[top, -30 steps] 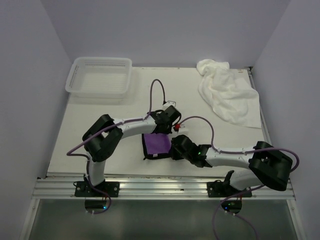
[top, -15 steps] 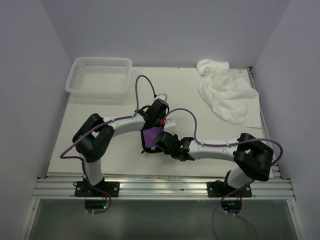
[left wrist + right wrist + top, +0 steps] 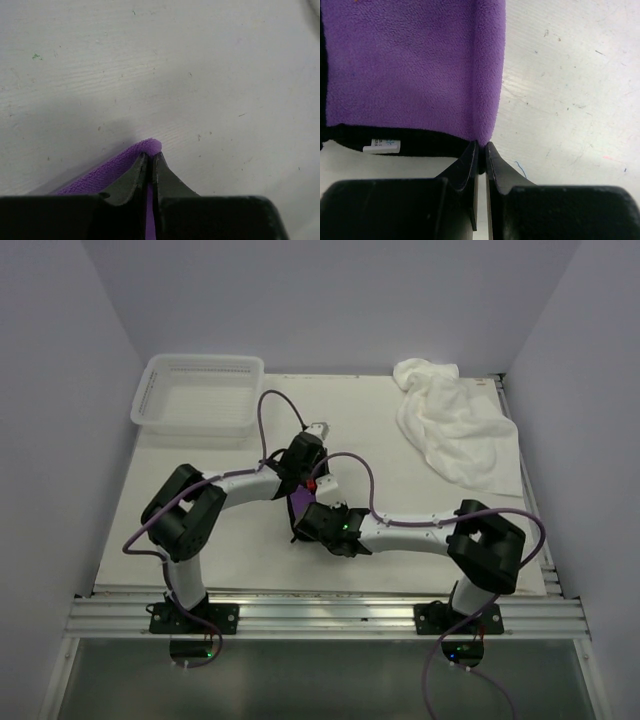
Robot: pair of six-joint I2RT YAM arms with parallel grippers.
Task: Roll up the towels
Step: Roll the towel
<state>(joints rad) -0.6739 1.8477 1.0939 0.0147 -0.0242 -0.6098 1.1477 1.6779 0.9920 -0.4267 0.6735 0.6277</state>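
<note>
tabletop (image 3: 200, 530): pale, scuffed, carries everything.
white towel (image 3: 455, 425): crumpled heap at far right corner, well apart from both arms.
basket (image 3: 205, 360): white mesh, far left corner.
arms: both reach in to mid-tabletop and meet over the same spot, the left from the left side, the right from the right side.
purple towel (image 3: 298, 508): mid-tabletop between the two wrists, mostly hidden from above. right wrist view shows it (image 3: 410, 65) doubled over, a rounded fold along its right side, dark trim along the near edge, small white tag (image 3: 381, 145) on the trim.
left fingers (image 3: 131, 179): pressed together, clamped on a rounded purple edge (image 3: 110, 172) just above the tabletop.
right fingers (image 3: 462, 167): pressed together, clamped on the near corner where the fold meets the trim.
</note>
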